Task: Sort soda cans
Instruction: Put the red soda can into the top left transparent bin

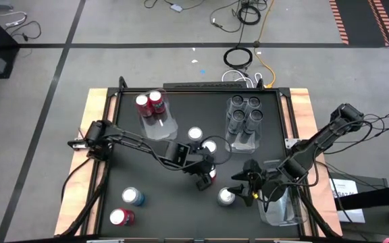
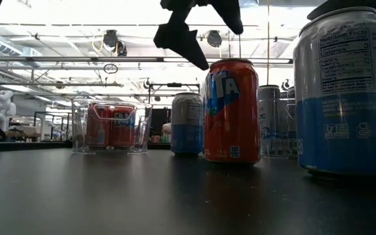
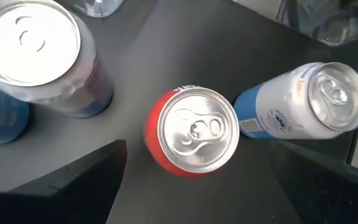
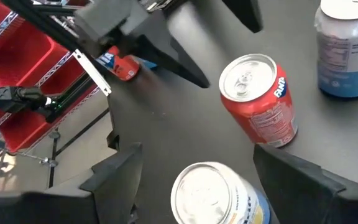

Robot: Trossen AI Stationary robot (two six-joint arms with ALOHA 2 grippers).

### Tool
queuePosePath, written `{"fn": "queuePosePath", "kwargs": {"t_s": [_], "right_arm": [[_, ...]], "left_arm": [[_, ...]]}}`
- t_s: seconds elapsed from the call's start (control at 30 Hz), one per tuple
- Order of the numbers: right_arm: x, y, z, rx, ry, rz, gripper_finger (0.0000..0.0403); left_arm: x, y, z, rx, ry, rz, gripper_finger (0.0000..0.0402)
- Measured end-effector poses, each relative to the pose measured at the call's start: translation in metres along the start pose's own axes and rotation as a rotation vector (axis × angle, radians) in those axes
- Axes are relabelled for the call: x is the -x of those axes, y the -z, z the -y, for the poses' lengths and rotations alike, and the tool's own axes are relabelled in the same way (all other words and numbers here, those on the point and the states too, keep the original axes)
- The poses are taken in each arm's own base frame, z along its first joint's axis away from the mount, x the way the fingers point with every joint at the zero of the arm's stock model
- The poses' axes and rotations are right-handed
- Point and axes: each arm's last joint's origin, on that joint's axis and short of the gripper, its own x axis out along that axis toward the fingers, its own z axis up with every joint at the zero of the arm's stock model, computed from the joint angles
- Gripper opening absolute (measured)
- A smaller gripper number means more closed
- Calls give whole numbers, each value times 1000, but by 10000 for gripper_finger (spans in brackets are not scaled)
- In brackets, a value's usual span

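A red soda can (image 1: 212,177) (image 3: 194,134) (image 2: 232,111) stands upright mid-table. My left gripper (image 1: 205,177) (image 3: 197,152) (image 2: 204,29) hovers open just above it, one finger to each side, not touching. Blue-and-silver cans stand close by (image 1: 195,133) (image 1: 210,146) (image 3: 303,106). My right gripper (image 1: 243,187) (image 4: 196,152) waits open to the right, over another blue-and-silver can (image 1: 226,196) (image 4: 213,193), touching nothing. Two red cans stand in a clear tray (image 1: 159,120) at the back left. Several dark grey cans fill a clear tray (image 1: 244,138) at the back.
A blue-and-silver can (image 1: 133,196) and a red can (image 1: 121,217) stand near the front left. A clear tray (image 1: 279,206) sits at the front right, beside my right gripper. Wooden boards edge the black tabletop (image 1: 174,209) on both sides.
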Motion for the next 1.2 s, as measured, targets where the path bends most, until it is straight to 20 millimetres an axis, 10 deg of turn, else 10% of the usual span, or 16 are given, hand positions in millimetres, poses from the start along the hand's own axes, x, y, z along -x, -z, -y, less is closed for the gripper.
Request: {"fn": "queuePosePath", "kwargs": {"t_s": [1.2], "right_arm": [[0, 1, 2, 19, 21, -9, 297]], "left_arm": [[-74, 13, -6, -7, -97, -73, 398]]}}
